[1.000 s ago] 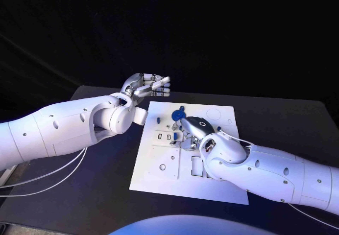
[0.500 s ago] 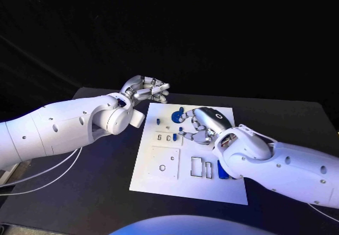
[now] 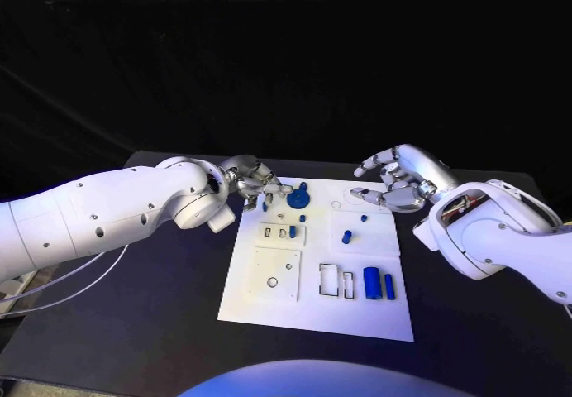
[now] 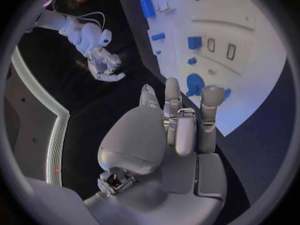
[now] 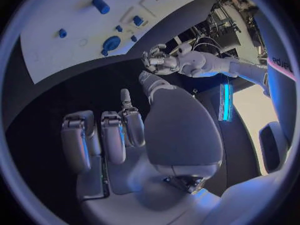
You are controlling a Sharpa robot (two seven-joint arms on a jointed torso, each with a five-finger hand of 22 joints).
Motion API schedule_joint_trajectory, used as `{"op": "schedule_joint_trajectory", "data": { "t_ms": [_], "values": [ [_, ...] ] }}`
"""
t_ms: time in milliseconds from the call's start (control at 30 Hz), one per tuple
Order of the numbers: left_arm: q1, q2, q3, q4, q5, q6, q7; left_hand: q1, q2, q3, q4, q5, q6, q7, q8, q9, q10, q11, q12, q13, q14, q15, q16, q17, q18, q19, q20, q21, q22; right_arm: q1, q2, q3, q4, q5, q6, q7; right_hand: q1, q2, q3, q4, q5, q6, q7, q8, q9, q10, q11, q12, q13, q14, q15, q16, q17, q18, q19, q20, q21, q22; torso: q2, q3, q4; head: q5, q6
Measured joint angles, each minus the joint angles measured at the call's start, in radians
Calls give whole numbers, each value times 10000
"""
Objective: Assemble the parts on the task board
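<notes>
The white task board [image 3: 277, 308] lies in the middle of the table. On it I see a round blue part [image 3: 298, 198] near the far left corner, small blue pegs [image 3: 347, 236] around the middle, and two blue cylinders [image 3: 372, 283] nearer me. My left hand [image 3: 254, 184] hovers over the board's far left corner with its fingers curled in. Its fingertips [image 4: 210, 96] are well above the board, near the round blue part [image 4: 195, 82], and I see nothing in its grasp. My right hand [image 3: 399, 180] hovers over the board's far right edge, fingers [image 5: 112, 135] curled and holding nothing.
The black table [image 3: 131, 331] stretches around the board on every side. Rectangular slots [image 3: 329, 279] and a raised plate with holes [image 3: 277, 269] mark the board's near half. White cables [image 3: 72, 294] hang under my left arm.
My right hand has lifted off the middle of the board and drawn back to the far right, uncovering the blue parts. My left hand has moved across toward the round blue part, still high above it.
</notes>
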Motion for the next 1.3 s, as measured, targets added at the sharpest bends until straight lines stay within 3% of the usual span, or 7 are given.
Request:
{"op": "schedule_joint_trajectory", "data": {
  "t_ms": [133, 233, 300, 467, 533, 833, 1300],
  "values": [
    [63, 102, 0, 199, -1001, 634, -1013, -443, 25, 0, 0, -255, 2, -2, 196, 563, 294, -61, 1535, 1409, -9, -8, 225, 0, -151, 247, -41, 711, 1031, 82, -98, 2, -92, 368, 43, 12, -39, -39, -1, 51, 0, 0, 0, 0, 13, 0, 0, 0, 0, 0, 0, 0, 0, -1, 0, 0, 0, -1, -47, 41, -12, 58, -68],
    [130, 217, 0, 216, -1490, 934, -1537, -689, 23, 0, 0, -389, 1, -1, 233, 753, 389, -70, 2083, 1908, -9, -8, 225, 0, -170, 321, -74, 940, 1384, 105, -118, 1, -144, 508, 75, 5, -80, 1, -1, 51, 41, 0, 0, 0, 13, 0, 0, 0, 0, 0, 0, 0, -1, 0, 0, 0, 0, -1, -74, 74, -18, 79, -106],
    [180, 332, -2, 187, -1767, 1100, -1868, -882, 11, 0, 0, -532, -25, -23, 296, 882, 449, -77, 2446, 2234, -9, -7, 225, -1, -312, 422, -70, 1092, 1627, 117, -119, -2, -185, 575, 101, -21, -78, 0, -1, 51, 82, -31, 14, 0, 29, -20, -20, -68, -1, 0, 0, 0, -1, 0, 0, 0, 0, -1, -82, 84, -18, 83, -115],
    [302, 731, -131, -16, -2228, 1387, -2596, -1053, -5, 0, 0, -630, -38, -35, 297, 1049, 578, -97, 2864, 2618, 25, -41, 225, -1, -311, 663, -78, 1398, 2140, 142, -101, -3, -344, 670, 199, -156, -78, 0, -1, 51, 156, -158, 11, 0, 34, -37, -37, -116, -1, 0, 0, 0, -1, 0, 0, 0, 0, -1, -106, 107, -25, 84, -128],
    [358, 869, -180, -103, -2293, 1448, -2782, -1101, -33, 0, 0, -630, -75, -71, 297, 1098, 627, -81, 3091, 2812, 25, -41, 225, -1, -470, 828, -92, 1595, 2443, 147, -90, -3, -390, 683, 233, -212, -78, 0, 26, 77, 195, -158, 11, 0, 44, -37, -37, -116, -2, 0, 0, 0, -1, -1, 0, 0, 0, -2, -106, 108, -24, 84, -128],
    [552, 1428, -381, -476, -2368, 1683, -3397, -1288, 42, 1, 0, -630, -202, -17, 232, 1178, 697, -79, 3498, 3212, 25, -41, 224, -2, -468, 1011, -87, 1875, 2955, 153, -22, -3, -553, 704, 362, -460, -78, 0, 27, 78, 195, -188, 41, 0, 44, -37, -37, -116, -3, 0, 0, 0, -2, -1, 0, -1, 0, -3, -89, 110, -20, 73, -162],
    [595, 2015, -519, -938, -2337, 2240, -3856, -1468, 47, 1, 0, -691, -436, 41, 0, 1193, 751, -25, 3783, 3455, 26, -41, 224, -4, -468, 1150, -20, 2053, 3277, 154, 23, -5, -616, 705, 472, -665, -78, 0, 27, 77, 232, -188, 41, 0, 43, -36, -37, -140, -4, 0, 0, 0, -2, 0, 0, -1, 0, -4, -63, 110, -11, 104, -202]
  ]
}}
